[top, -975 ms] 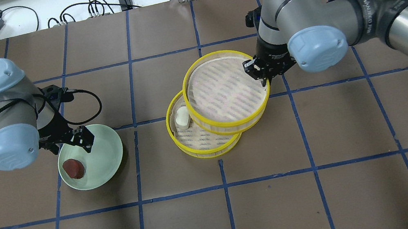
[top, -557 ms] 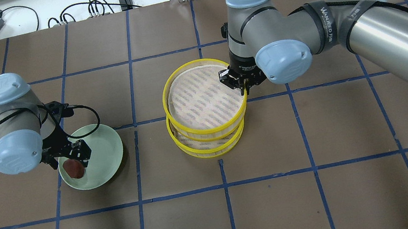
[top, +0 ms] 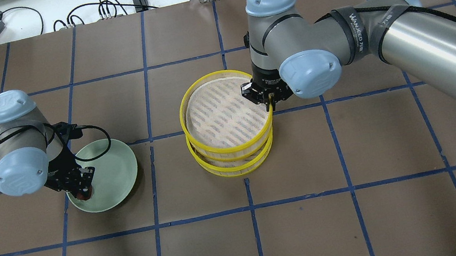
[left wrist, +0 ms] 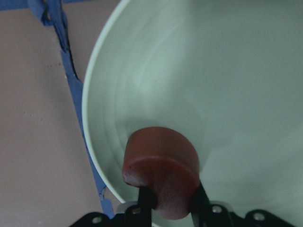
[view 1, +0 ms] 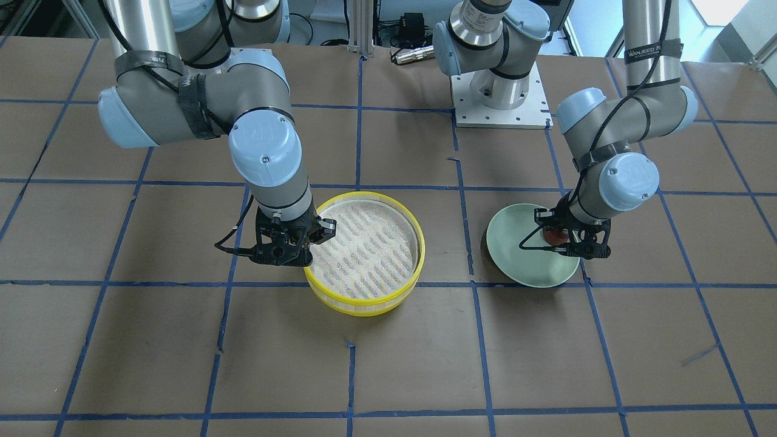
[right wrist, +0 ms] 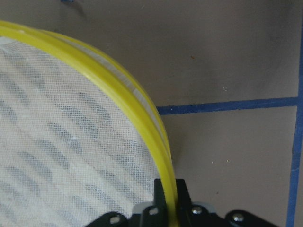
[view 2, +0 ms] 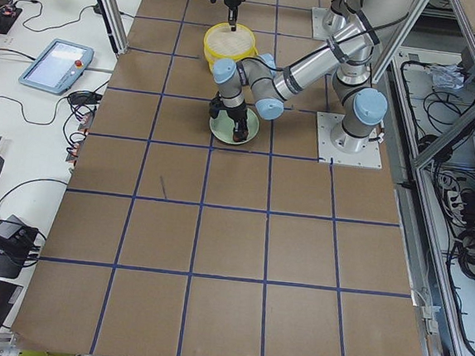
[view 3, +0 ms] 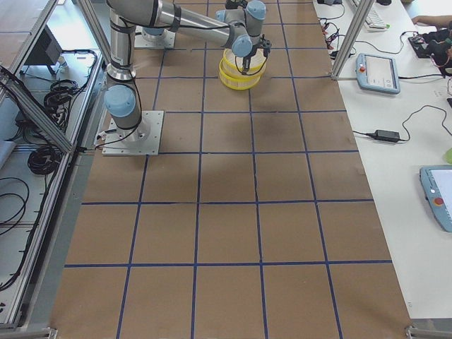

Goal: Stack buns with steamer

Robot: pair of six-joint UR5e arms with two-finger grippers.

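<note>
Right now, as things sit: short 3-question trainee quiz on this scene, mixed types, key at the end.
1. True or false: the right pincer is shut on the rim of the upper steamer tray.
2. Multiple choice: the reddish-brown bun, gripped by the left pincer, is A) in the pale green plate; B) in the upper steamer tray; C) in the right pincer.
3. Count: how many yellow-rimmed steamer trays are in the stack?

Key: 1 true. 2 A. 3 two: the upper one over the lower steamer tray.
</note>
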